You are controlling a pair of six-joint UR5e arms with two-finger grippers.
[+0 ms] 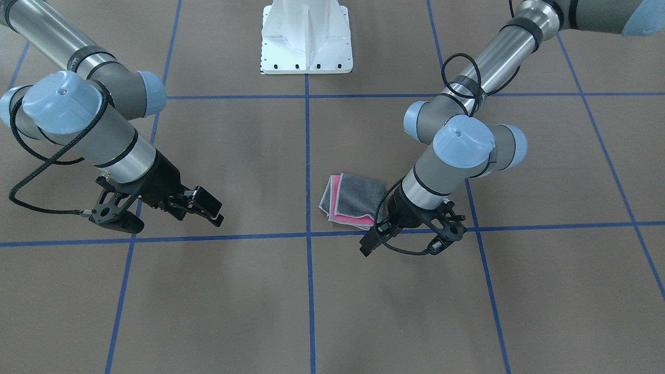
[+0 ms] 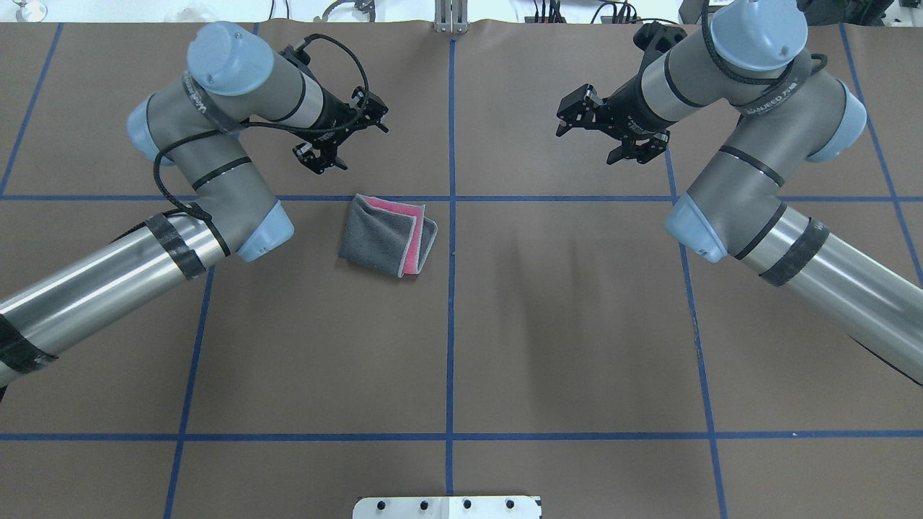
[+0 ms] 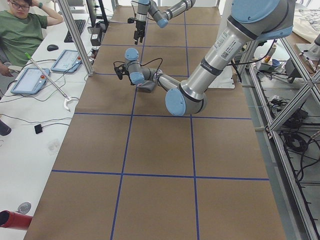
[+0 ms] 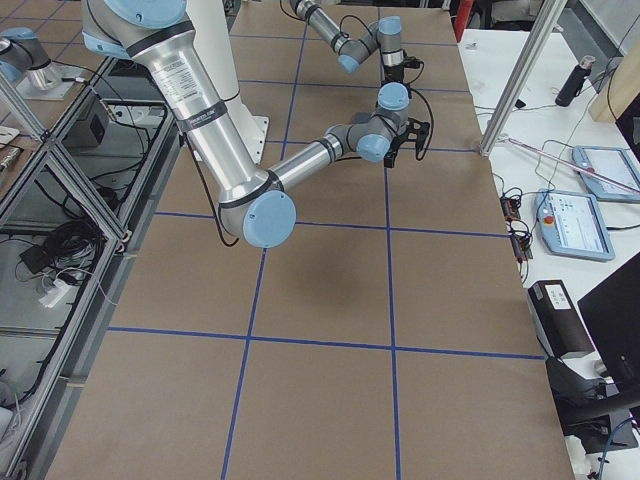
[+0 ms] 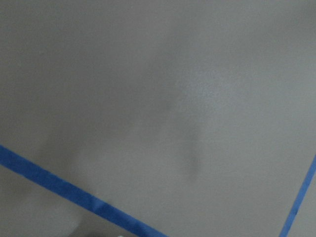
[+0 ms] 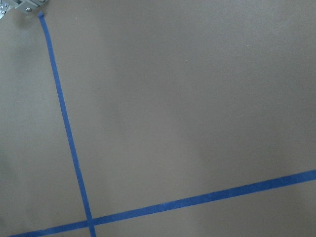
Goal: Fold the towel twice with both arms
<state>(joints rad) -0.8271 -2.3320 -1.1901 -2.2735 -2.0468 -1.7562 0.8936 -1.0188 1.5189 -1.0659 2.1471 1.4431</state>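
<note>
The towel (image 2: 386,234) lies folded into a small square on the brown table, left of the centre tape line. Its dark grey face is up and a pink strip shows along its right edge. It also shows in the front-facing view (image 1: 356,200). My left gripper (image 2: 375,117) hangs empty above the table just beyond the towel's far left corner, apart from it, and looks open; it also shows in the front-facing view (image 1: 370,243). My right gripper (image 2: 566,115) is open and empty, raised over bare table far to the towel's right; it too shows in the front-facing view (image 1: 210,208). Both wrist views show table and tape, and the right one also a metal bracket in its top left corner.
Blue tape lines (image 2: 452,288) divide the brown table into squares. The white bolted pedestal base (image 1: 306,41) stands at the robot's edge. An operator (image 3: 20,30) sits at a side desk with tablets (image 3: 30,80) beyond the table's far edge.
</note>
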